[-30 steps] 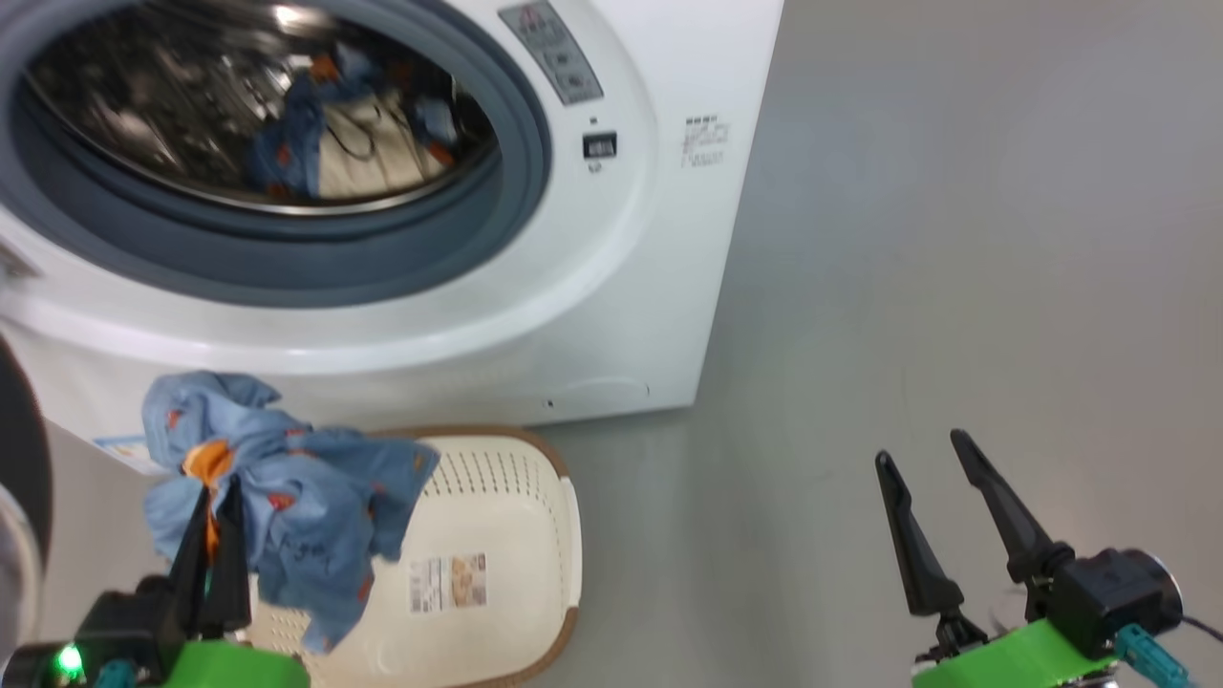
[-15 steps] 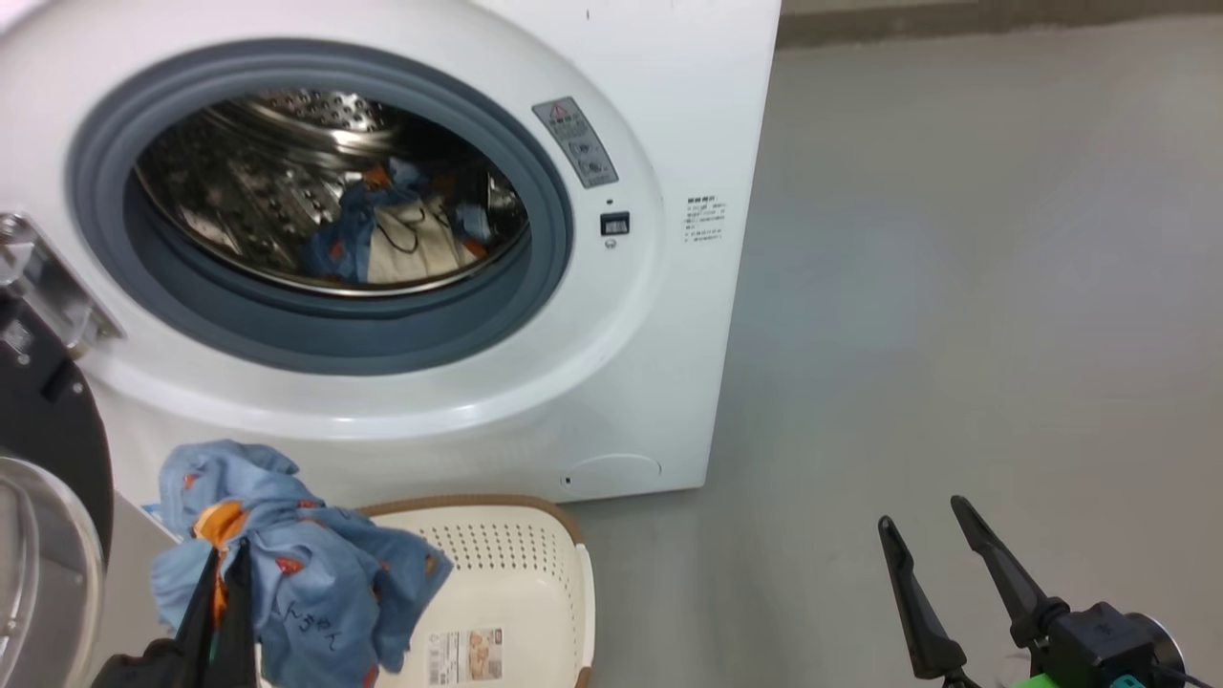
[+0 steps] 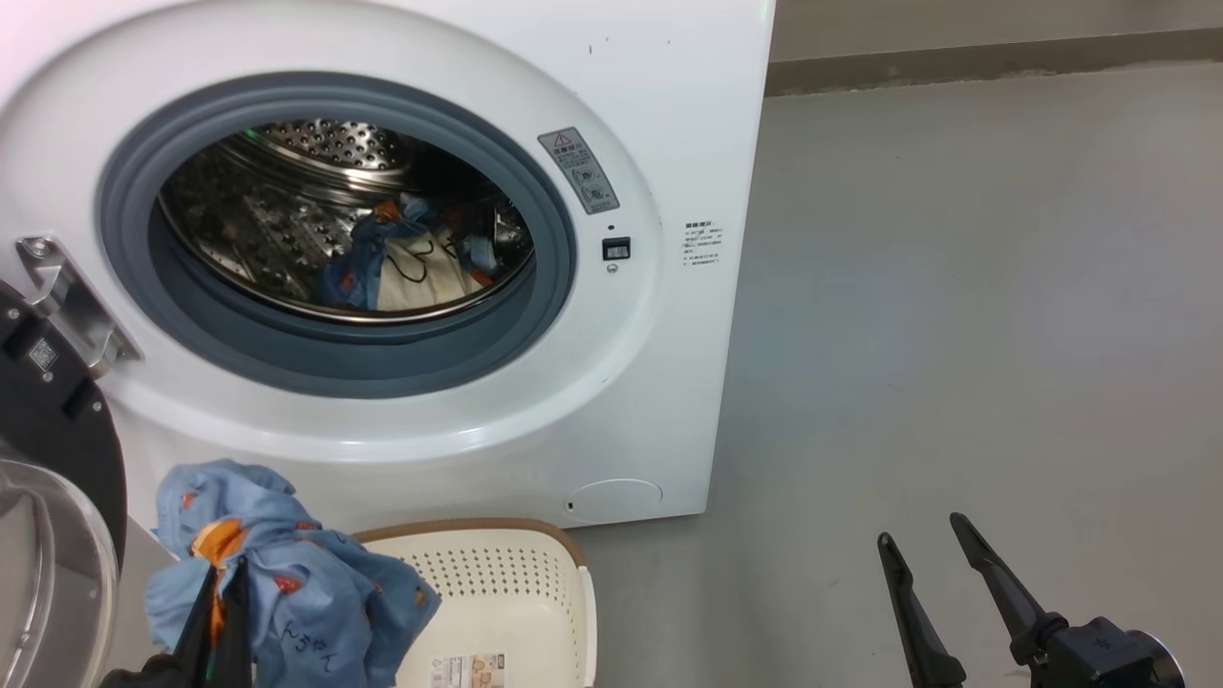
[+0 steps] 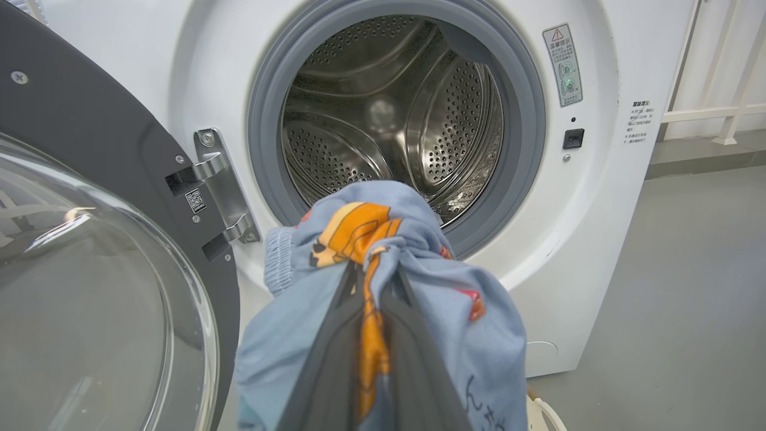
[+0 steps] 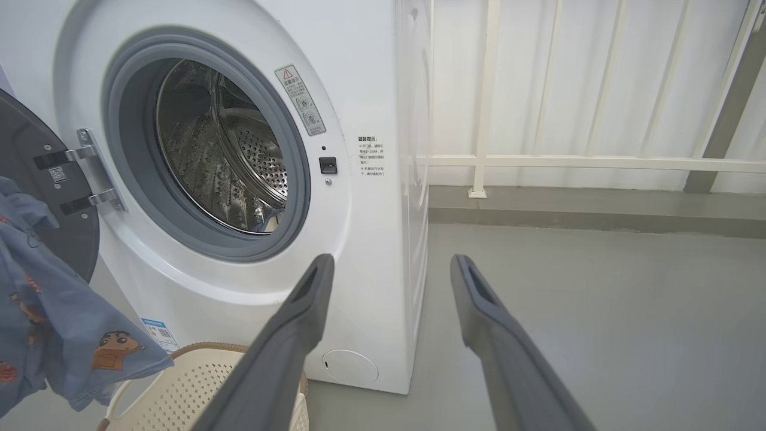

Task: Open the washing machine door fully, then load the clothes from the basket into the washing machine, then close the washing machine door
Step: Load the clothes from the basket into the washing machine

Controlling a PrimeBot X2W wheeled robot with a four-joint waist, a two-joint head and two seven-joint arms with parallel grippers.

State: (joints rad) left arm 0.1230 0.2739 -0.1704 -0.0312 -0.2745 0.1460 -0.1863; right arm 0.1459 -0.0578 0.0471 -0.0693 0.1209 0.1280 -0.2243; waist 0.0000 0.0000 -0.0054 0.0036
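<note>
The white washing machine [image 3: 669, 143] stands with its drum open. Its black, glass-bowled washing machine door [image 3: 48, 449] is swung out to the left. Light blue and cream clothes [image 3: 411, 263] lie inside the drum. My left gripper [image 3: 222, 578] is shut on a light blue printed garment [image 3: 306, 602], held above the left part of the cream basket [image 3: 516, 583]. In the left wrist view the garment [image 4: 467, 311] drapes over the gripper [image 4: 368, 269], just below the drum opening, beside the door [image 4: 90, 287]. My right gripper [image 3: 922, 530] [image 5: 389, 260] is open and empty over the floor, to the machine's right.
Grey floor [image 3: 955, 334] stretches to the right of the machine. A low kerb [image 3: 955, 57] runs along the back, with a white railing [image 5: 598, 161] above it. The door's metal hinge [image 3: 72, 306] juts out at the drum's left.
The head view has tilted up, so the machine, basket and grippers sit lower in the picture. The left gripper still holds the garment over the basket; the right stays open.
</note>
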